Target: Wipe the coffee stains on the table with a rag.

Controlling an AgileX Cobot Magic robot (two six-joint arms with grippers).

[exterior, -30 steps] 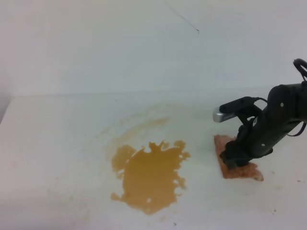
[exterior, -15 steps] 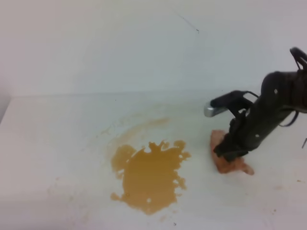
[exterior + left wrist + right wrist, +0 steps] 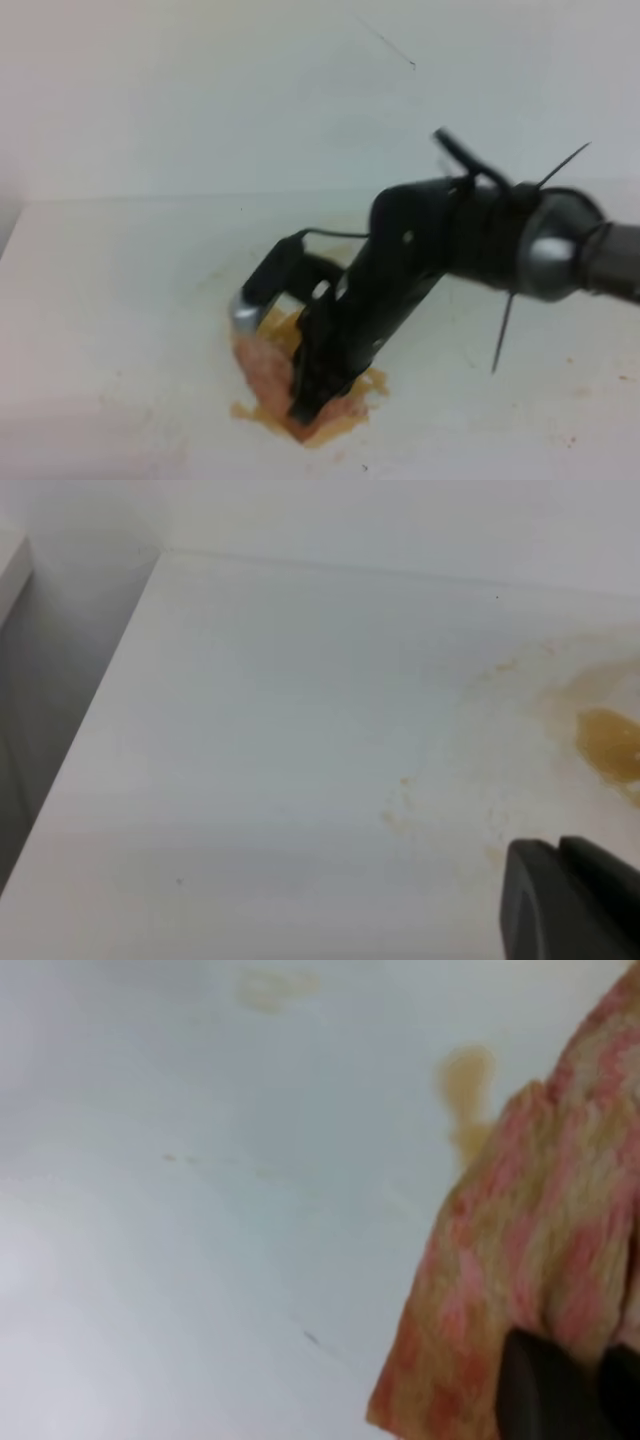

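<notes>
The amber-brown coffee stains (image 3: 368, 381) lie at the middle front of the white table (image 3: 120, 300). The right arm reaches across to them. My right gripper (image 3: 305, 406) is shut on the pinkish-brown rag (image 3: 262, 368) and presses it flat onto the blotch, covering most of it. In the right wrist view the rag (image 3: 530, 1250) looks blotched tan and pink, pinched between the dark fingers (image 3: 540, 1385), with a small stain lobe (image 3: 466, 1072) beyond it. In the left wrist view the edge of the stains (image 3: 610, 745) shows at the right, and only a dark corner of my left gripper (image 3: 570, 905) is visible.
Faint tan smears (image 3: 300, 262) arc behind the blotch. Small specks (image 3: 400, 810) dot the table in the left wrist view. The table's left edge (image 3: 90, 730) drops off beside a white wall, and another wall stands behind the table.
The right gripper closed on the rag at the right, then swept left with it onto the blotch. The arm now stretches across the middle.
</notes>
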